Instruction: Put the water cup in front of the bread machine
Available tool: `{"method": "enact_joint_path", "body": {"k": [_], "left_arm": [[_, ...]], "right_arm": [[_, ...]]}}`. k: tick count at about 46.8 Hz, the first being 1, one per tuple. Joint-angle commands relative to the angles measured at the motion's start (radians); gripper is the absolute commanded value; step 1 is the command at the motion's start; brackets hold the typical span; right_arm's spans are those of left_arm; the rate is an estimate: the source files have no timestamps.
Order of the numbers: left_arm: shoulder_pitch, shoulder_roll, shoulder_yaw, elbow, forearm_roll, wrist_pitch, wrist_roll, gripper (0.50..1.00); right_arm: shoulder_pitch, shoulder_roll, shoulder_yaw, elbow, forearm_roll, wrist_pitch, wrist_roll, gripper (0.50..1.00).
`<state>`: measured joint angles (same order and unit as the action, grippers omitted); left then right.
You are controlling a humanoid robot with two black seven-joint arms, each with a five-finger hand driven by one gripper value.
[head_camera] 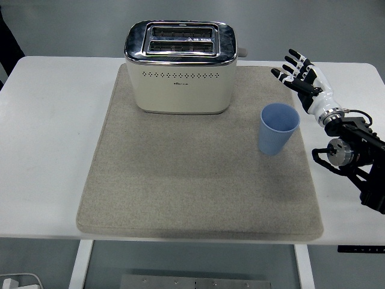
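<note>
A light blue water cup (278,129) stands upright on the right part of a beige mat (180,186). A cream and chrome toaster (180,67) stands at the back of the mat, to the cup's left and behind it. My right hand (301,77) is above the table to the right of the cup and behind it, fingers spread, holding nothing. It does not touch the cup. My left arm is out of view.
The white table (48,138) extends on both sides of the mat. A dark sleeve of a person shows at the top left edge (7,42).
</note>
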<state>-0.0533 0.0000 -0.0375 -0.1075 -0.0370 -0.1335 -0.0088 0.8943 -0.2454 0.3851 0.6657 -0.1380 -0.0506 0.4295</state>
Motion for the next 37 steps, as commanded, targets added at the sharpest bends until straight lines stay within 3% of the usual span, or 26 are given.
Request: {"method": "enact_joint_path", "body": {"k": [1,24,37], "left_arm": [[0.001,0.000,-0.001,0.002,0.000,0.000,0.000,1.000],[0.001,0.000,0.001,0.002,0.000,0.000,0.000,1.000],[0.000,0.000,-0.001,0.002,0.000,0.000,0.000,1.000]], "right_arm": [[-0.002,0.000,0.000,0.000,0.000,0.000,0.000,0.921],[-0.003,-0.008,-0.002,0.023,-0.002,0.002,0.000,0.921],[-0.005,-0.095,-0.008,0.100,-0.006,0.011,0.000,0.921]]}}
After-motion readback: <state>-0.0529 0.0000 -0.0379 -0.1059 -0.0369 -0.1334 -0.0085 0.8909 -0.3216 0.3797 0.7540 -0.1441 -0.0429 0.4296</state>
